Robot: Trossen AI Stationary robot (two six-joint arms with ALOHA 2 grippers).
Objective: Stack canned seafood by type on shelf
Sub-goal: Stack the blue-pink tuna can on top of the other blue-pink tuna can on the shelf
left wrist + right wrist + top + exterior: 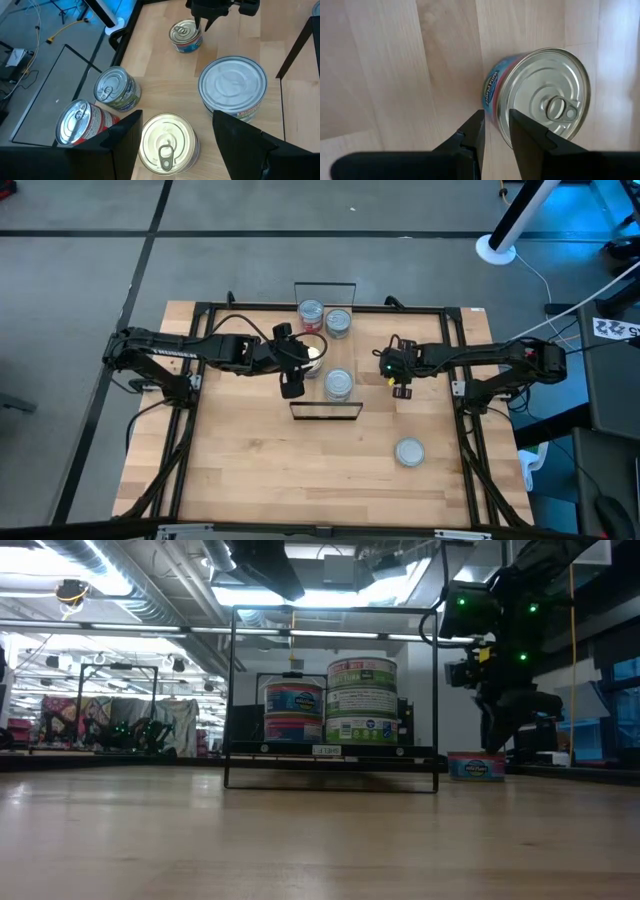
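The left gripper (172, 137) hangs partly open around a gold-topped round tin (166, 144) on the narrow light-wood shelf (326, 363). The right gripper (495, 131), fingers nearly together and empty, hovers beside that shelf over a blue-labelled silver tin (540, 95).

Shelf (325, 408) mid-desk (250, 480), running front to back. Two tin stacks (324, 318) side by side at its far end, one stack (339, 384) nearer the front, another (165, 145) probably under the left arm. Two loose tins on the desk to the right: one (409, 451) front-right, one (537, 95) by the right arm.
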